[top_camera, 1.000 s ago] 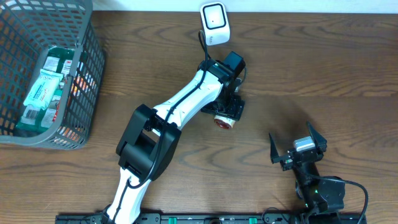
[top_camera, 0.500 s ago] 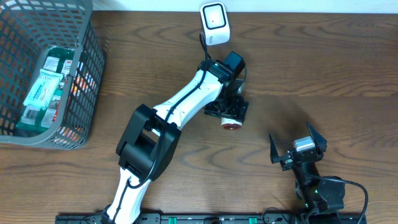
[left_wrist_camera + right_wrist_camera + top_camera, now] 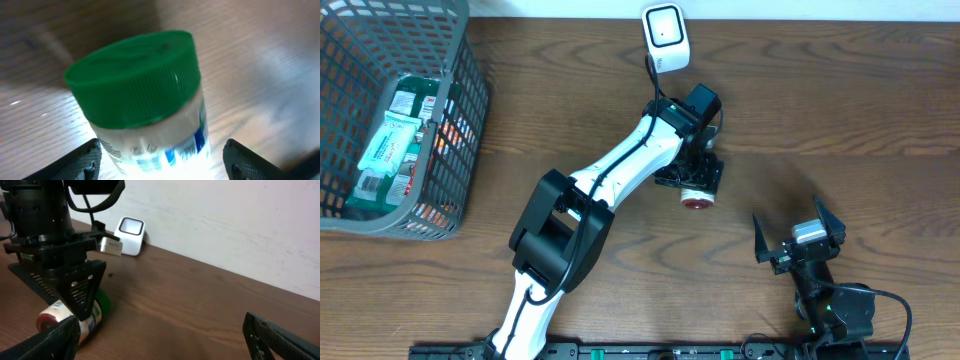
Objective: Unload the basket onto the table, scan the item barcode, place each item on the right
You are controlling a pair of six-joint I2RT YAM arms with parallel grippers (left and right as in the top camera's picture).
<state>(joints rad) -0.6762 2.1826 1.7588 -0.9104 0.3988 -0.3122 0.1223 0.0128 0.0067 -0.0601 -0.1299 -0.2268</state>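
The item is a small white bottle [image 3: 150,135] with a green cap [image 3: 132,80], a blue-printed label and a red base [image 3: 696,202]. It lies on its side on the wood table near the middle. My left gripper [image 3: 692,182] reaches down over it, one finger on each side. In the left wrist view my left gripper [image 3: 160,161] stands open, with a gap showing only between the right finger and the bottle. The white barcode scanner [image 3: 665,38] stands at the table's back edge. My right gripper [image 3: 798,240] rests open near the front right, holding nothing.
A grey wire basket [image 3: 460,120] with several packaged goods stands at the far left. In the right wrist view the bottle [image 3: 82,320] lies below the left arm, the scanner [image 3: 129,236] stands by the white wall, and bare wood [image 3: 200,305] stretches to the right.
The left gripper and the bottle beneath it have shifted a little to the right and toward the front of the table. The right arm has not moved.
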